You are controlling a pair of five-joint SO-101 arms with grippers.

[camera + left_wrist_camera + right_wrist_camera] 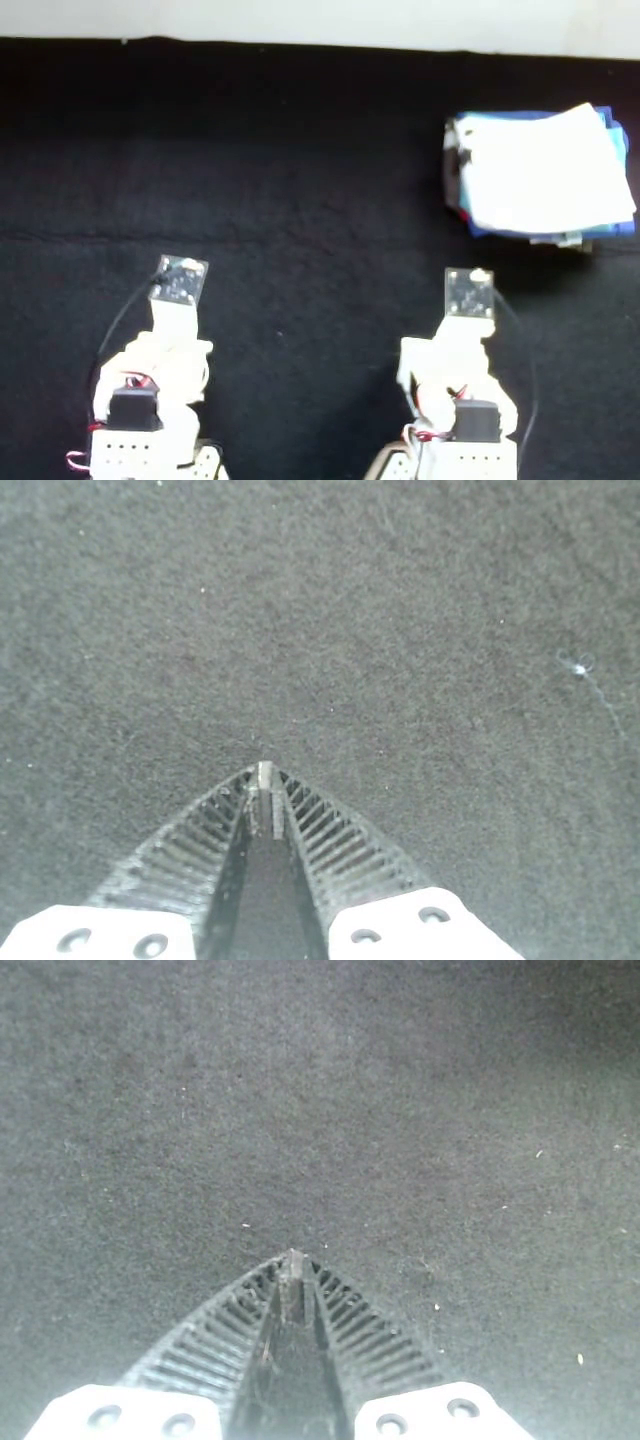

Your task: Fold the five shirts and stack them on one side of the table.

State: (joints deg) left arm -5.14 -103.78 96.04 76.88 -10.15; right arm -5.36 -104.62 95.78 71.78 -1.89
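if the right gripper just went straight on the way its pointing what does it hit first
Most likely the bare black table cloth: the right gripper, shut, points down at it with nothing between. The stack of folded shirts lies farther out; how steeply the gripper tilts is unclear.

1. Table cover (300, 150): black cloth, matt, with a short felt-like nap flecked with pale lint.
2. Stack of shirts (545, 170): soft cloth, matt. The top layer lies smooth, and the lower layers' edges are slightly uneven.
3. Left gripper (263, 778): fingers (325, 835) of dark ribbed plastic with a dull sheen. The base plates are smooth white plastic.
4. Right gripper (293, 1263): likewise dark ribbed plastic on smooth white plastic plates.
5. Arm housings (170, 345): smooth white plastic.
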